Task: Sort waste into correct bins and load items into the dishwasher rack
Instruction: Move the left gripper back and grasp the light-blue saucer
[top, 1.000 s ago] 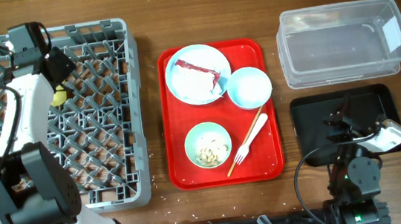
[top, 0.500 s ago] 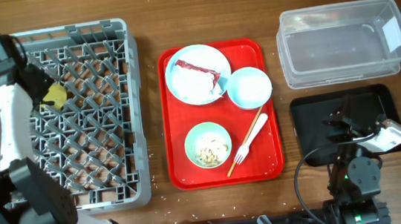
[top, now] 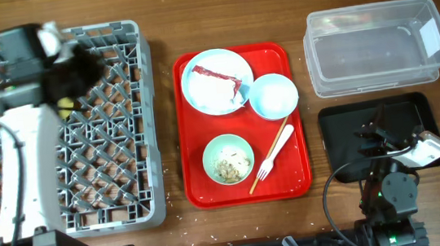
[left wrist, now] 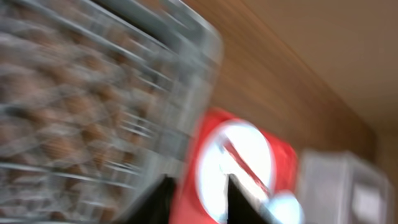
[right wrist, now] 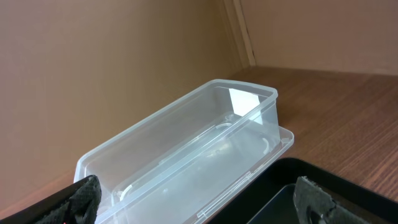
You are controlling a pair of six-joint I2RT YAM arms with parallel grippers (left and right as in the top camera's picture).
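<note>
I can't read any text from here. The only candidate is the white label [top: 430, 33] at the right end of the clear tub [top: 360, 51], far right on the table. From overhead it is just a pale patch, with no letters or numbers I can make out. The left wrist view is too blurred for any writing.

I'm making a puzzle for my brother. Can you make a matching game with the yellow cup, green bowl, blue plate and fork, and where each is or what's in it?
Things: 1 yellow cup; 2 green bowl; 3 blue plate; 4 fork.
Clues: A holds a red wrapper; B sits in the grey rack; C lies beside the chopsticks; D holds beige scraps.
Pairs: 1-B, 2-D, 3-A, 4-C.
</note>
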